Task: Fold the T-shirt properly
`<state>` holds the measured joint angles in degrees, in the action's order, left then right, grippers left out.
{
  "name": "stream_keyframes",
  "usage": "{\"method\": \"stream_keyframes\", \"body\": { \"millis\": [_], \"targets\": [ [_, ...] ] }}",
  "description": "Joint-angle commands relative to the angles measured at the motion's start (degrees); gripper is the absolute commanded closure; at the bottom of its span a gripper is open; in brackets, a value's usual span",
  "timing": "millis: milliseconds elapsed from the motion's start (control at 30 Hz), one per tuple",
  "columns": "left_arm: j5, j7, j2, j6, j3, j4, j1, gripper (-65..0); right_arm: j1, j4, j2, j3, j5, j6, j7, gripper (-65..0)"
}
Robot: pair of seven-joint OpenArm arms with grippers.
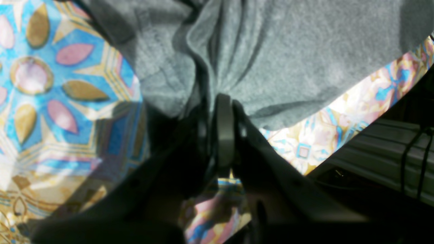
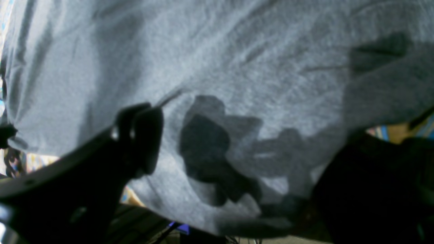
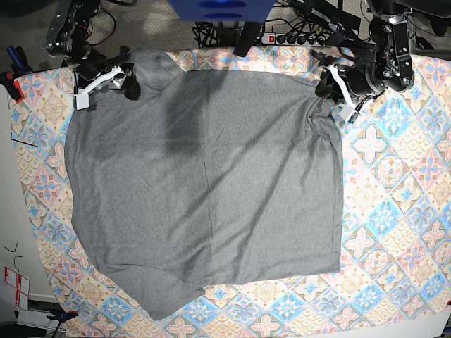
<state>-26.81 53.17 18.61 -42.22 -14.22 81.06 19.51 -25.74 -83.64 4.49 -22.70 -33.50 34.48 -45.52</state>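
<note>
The heather-grey T-shirt (image 3: 204,176) lies spread flat over most of the table, with a sleeve sticking out at the near left. My left gripper (image 3: 325,88) is at the shirt's far right corner, shut on a bunched pinch of grey cloth (image 1: 237,61); its closed fingertips (image 1: 223,101) meet where the folds gather. My right gripper (image 3: 125,81) is down at the shirt's far left corner. In the right wrist view its fingers (image 2: 142,135) stand wide apart over the T-shirt (image 2: 237,67), open, and the gripper (image 2: 244,142) casts a shadow on the cloth.
A colourful tile-patterned tablecloth (image 3: 394,176) covers the table beneath the shirt. Cables and a power strip (image 3: 310,35) run behind the far edge, next to a blue box (image 3: 222,8). A red clamp (image 3: 10,81) sits at the left edge. A dark rail (image 1: 373,152) borders the table.
</note>
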Motion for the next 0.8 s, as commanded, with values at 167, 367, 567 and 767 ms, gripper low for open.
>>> {"method": "stream_keyframes", "body": {
  "millis": [167,367,567,767],
  "targets": [
    [4.5,2.8,0.8,2.2,-0.2,-0.3,0.3,-2.6,-3.2,1.1,-1.4,1.5,3.4,0.2,-9.6,-24.2],
    [4.5,2.8,0.8,2.2,-0.2,-0.3,0.3,-2.6,-4.9,1.0,-1.3,0.7,4.2,-1.1,-9.6,-0.1],
    [4.5,2.8,0.7,2.2,-0.2,-0.3,0.2,-2.6,-5.1,-7.0,-1.9,-4.6,10.8,-6.8,-8.1,-0.9],
    [4.5,2.8,0.7,2.2,-0.2,-0.3,0.2,-2.4,-4.7,-15.7,-5.7,-9.6,22.0,-6.9,-5.8,-1.0]
  ]
}}
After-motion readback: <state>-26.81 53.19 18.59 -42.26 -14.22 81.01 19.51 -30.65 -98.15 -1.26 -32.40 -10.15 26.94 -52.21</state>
